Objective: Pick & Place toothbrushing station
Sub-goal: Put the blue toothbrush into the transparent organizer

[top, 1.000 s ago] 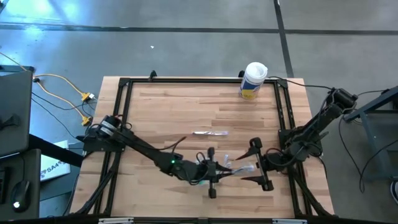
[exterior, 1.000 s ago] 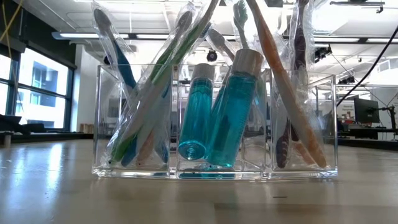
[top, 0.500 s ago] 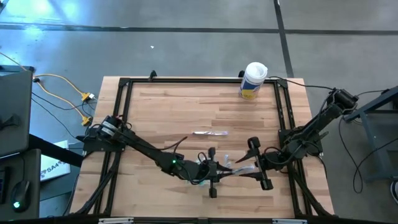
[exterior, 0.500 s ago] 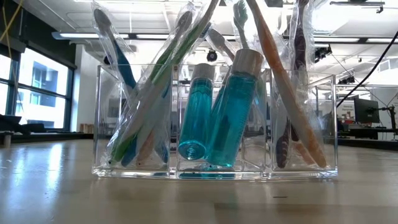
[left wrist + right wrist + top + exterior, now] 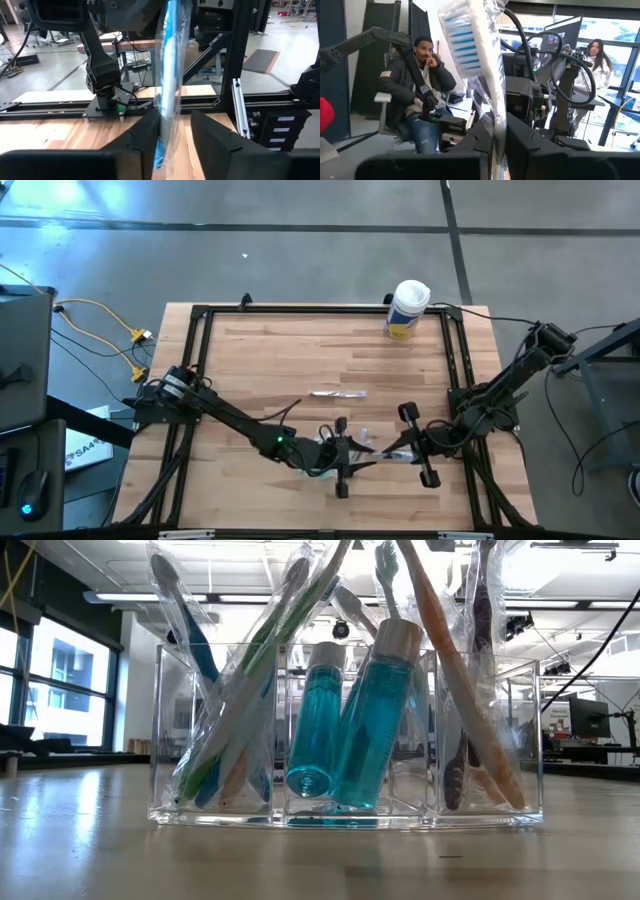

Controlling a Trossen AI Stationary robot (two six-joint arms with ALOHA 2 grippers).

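Where the two arms meet near the front edge of the counter (image 5: 300,350), a wrapped toothbrush (image 5: 385,452) is stretched between them, lying roughly level above the wood. The right pincer (image 5: 412,448) is clamped together on one end of it; in the right wrist view the white, blue-bristled head in its clear wrapper (image 5: 472,45) stands up from between the two dark fingers (image 5: 482,137), which press tight on the handle. The left pincer (image 5: 345,457) sits at the other end, with its fingers (image 5: 145,132) a little apart on either side of the blue-and-clear wrapped handle (image 5: 170,80); whether they grip it or only flank it cannot be told.

Another wrapped toothbrush (image 5: 338,393) lies flat on the bare wood, farther back toward the middle of the counter, well apart from both pincers.

Close to the low camera stands the clear plastic holder (image 5: 345,735) with three compartments. One outer compartment holds leaning wrapped toothbrushes (image 5: 235,690) with green, blue and white handles; the middle one holds two teal bottles (image 5: 345,720), tilted against each other; the other outer one holds more toothbrushes (image 5: 465,690), one with an orange handle.

At the back edge of the counter stands a white canister (image 5: 407,309) with a yellow label. Beyond the counter, in the right wrist view, a seated person (image 5: 422,85) and another person (image 5: 595,60) show in the room.
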